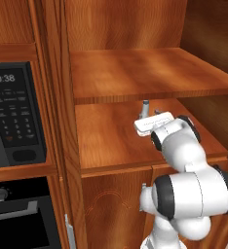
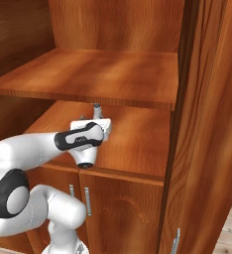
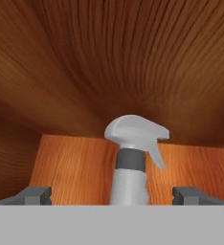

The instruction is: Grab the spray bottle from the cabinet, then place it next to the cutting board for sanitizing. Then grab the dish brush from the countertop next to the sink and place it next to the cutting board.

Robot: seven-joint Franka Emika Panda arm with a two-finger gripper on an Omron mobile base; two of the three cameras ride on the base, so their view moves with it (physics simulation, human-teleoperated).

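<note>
Spray bottle (image 3: pixel 129 165) upright between open tool (image 3: pixel 111 195) fingers, shelf (image 1: pixel 150 73) close overhead

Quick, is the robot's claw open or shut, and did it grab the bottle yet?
Gripper: open, one finger on each side of the spray bottle, not closed on it yet.

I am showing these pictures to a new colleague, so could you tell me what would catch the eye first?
The white arm reaches into the reddish-brown cabinet, with its open gripper over the lower shelf. In the hand view the spray bottle stands upright between the two fingertips, not yet gripped. A black microwave with a lit clock sits left of the cabinet.
</note>
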